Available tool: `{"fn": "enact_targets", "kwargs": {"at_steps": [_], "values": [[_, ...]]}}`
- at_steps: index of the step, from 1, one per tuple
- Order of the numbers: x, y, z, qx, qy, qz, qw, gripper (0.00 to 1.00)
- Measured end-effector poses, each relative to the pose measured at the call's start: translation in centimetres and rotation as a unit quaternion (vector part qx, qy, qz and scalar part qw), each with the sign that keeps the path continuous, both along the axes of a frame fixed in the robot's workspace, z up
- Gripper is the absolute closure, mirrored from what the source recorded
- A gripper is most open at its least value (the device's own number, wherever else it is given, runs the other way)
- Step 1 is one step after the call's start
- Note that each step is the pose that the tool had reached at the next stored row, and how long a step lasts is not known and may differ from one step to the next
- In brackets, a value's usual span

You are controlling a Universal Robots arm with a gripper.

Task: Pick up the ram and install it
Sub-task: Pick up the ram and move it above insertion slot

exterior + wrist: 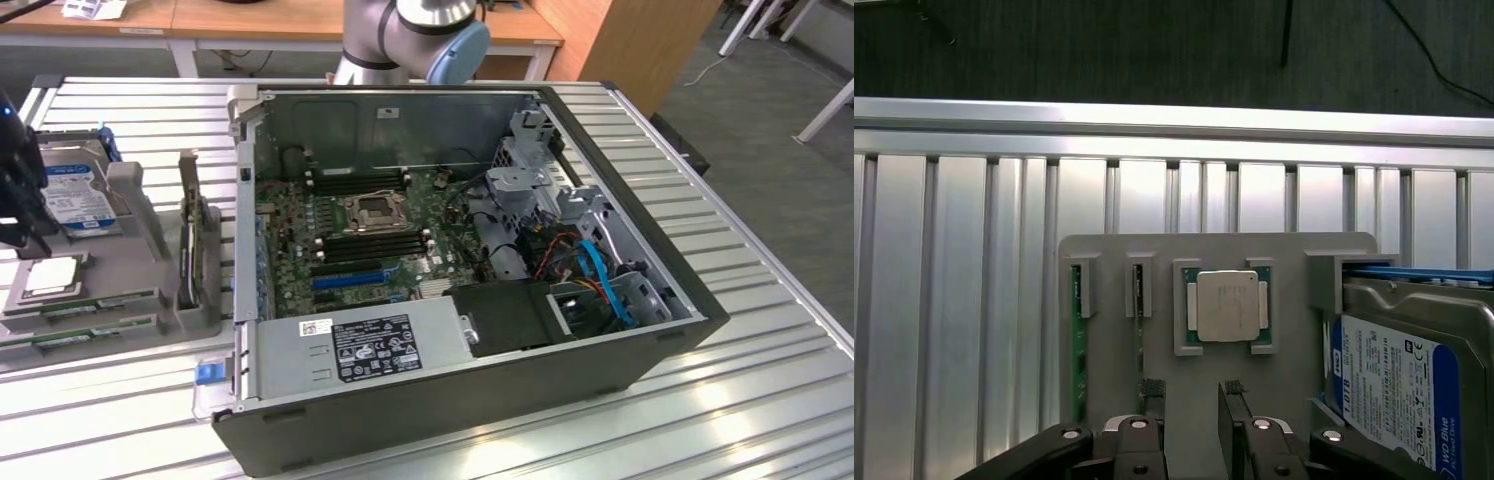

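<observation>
Two ram sticks stand on edge in slots of a grey fixture (1294,250); one ram (1076,345) is the outer stick and the other ram (1138,325) lies beside it. In the exterior view the ram (94,301) shows as a thin green strip at the fixture's near end. My gripper (1192,405) is above the fixture with its jaws open and nothing between them. One fingertip (1152,395) is in line with the inner stick. In the exterior view the gripper (27,225) hangs at the far left edge. The motherboard's black memory slots (376,246) lie inside the open computer case (614,370).
A square silver processor (1227,306) sits in the fixture between the ram and a blue-labelled hard drive (1399,385). An upright card (194,250) stands in the fixture next to the case. The arm's base (400,40) rises behind the case. All rests on a ribbed metal table (761,400).
</observation>
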State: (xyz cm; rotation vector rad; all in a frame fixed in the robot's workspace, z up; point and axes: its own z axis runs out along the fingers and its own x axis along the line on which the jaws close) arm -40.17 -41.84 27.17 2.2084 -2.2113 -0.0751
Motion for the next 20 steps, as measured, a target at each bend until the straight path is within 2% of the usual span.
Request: {"fn": "enact_targets", "kwargs": {"at_steps": [9,20], "values": [[0.0,-0.81,0.01,0.0000,0.0001,0.000,1.0000,0.65],[0.0,-1.57,0.00,0.0000,0.0000,0.000,1.0000,0.65]]}}
